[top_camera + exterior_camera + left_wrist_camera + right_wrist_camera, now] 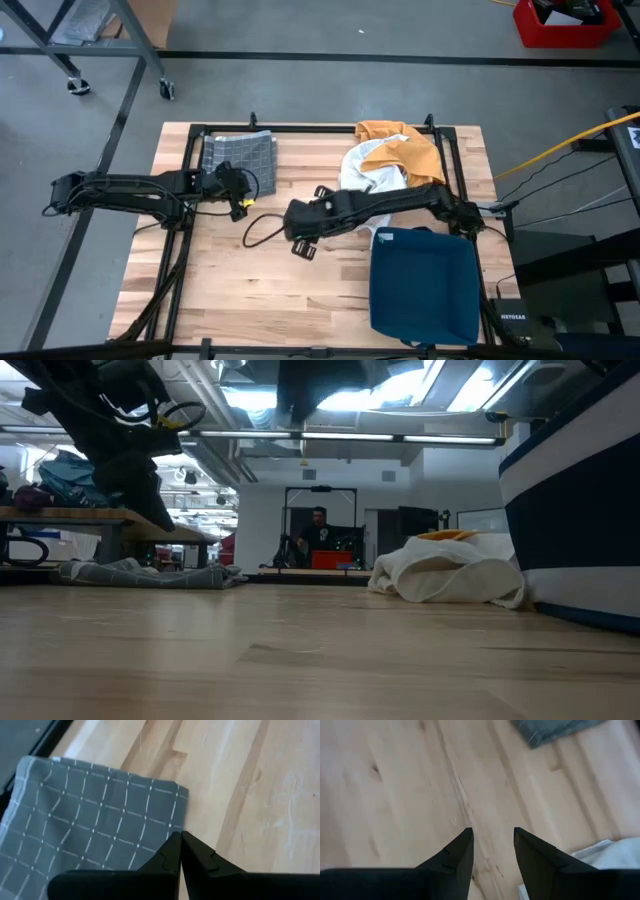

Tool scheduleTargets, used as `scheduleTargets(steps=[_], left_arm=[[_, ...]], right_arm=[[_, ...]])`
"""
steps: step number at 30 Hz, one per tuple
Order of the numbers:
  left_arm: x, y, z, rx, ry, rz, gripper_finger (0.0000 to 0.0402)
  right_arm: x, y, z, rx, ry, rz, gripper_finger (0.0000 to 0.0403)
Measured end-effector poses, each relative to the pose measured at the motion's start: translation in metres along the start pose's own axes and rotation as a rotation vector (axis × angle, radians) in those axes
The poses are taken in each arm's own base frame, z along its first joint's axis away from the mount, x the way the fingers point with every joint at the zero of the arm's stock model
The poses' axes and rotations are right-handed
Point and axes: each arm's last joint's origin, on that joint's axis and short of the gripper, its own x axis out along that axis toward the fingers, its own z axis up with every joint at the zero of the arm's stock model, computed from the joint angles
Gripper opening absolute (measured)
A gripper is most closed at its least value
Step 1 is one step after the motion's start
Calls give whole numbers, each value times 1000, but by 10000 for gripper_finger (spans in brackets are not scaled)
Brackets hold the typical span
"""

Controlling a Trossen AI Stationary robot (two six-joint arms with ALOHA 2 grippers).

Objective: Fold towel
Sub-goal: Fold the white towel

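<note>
A grey checked towel (238, 158) lies folded flat on the table's far left part; it also shows in the left wrist view (90, 820) and the low view (150, 572). My left gripper (180, 839) is shut and hangs above the towel's near right corner, clear of it (160, 520). My right gripper (492, 845) stands open over bare wood at the table's middle (300, 245), with nothing between its fingers.
A heap of white and orange cloth (385, 160) lies at the far right. A dark blue bin (425, 285) stands at the near right. A black frame (190, 200) runs round the table. Bare wood lies at the near left (250, 290).
</note>
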Motion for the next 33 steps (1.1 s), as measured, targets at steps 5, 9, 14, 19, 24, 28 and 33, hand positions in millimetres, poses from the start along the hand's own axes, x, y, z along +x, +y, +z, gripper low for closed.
scheduleTargets(steps=[5, 9, 14, 19, 24, 28, 33], left_arm=[[0, 0, -3, 5, 30, -6, 3], [0, 0, -3, 14, 29, -7, 3], [0, 0, -2, 28, 23, -8, 3], [0, 0, -2, 28, 20, -8, 3], [0, 0, 4, 11, -37, -11, 3], [-1, -1, 15, -22, -148, -18, 3], [-5, -1, 30, -70, -306, -26, 3]], right_arm=[[-63, -24, 0, -5, -124, -19, 143], [-114, -50, -7, -16, -228, -97, 143], [-174, -82, -21, -19, -369, -163, 143], [-215, -106, -37, -32, -453, -181, 143], [-226, -117, -48, -97, -428, -235, 143], [-226, -119, -53, -136, -388, -255, 143], [-229, -124, -60, -150, -360, -254, 143]])
